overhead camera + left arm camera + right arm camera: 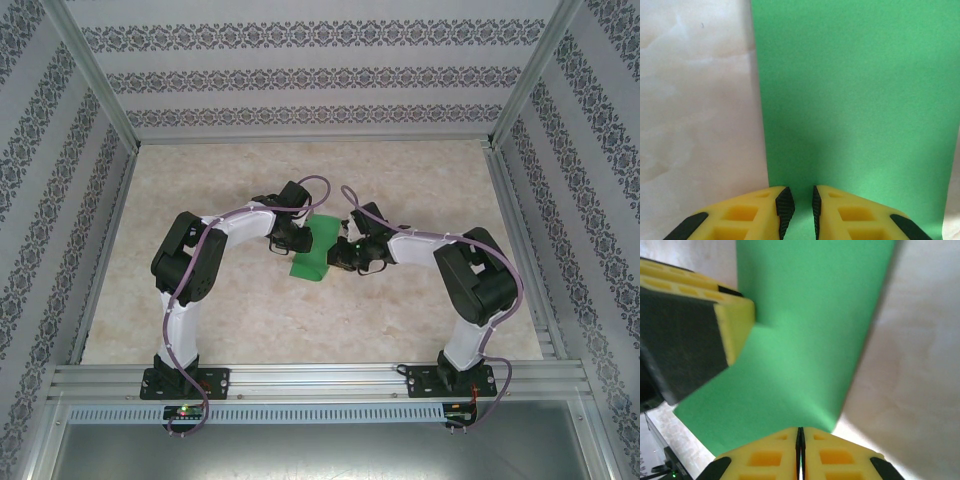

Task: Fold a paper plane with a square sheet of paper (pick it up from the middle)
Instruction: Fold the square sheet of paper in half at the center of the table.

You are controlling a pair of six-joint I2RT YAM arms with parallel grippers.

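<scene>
The right gripper point(800, 434) was shut, pinching the near edge of the green paper sheet point(810, 315), which spread ahead of its tips. Opposite it, the left gripper point(799, 200) met the sheet's other side with its jaws a slit apart; whether they gripped could not be told. The sheet's long axis ran crosswise between them.

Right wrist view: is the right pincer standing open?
No, the right pincer is closed, with only a thin dark seam down its middle, its tip at the edge of the green paper.
</scene>
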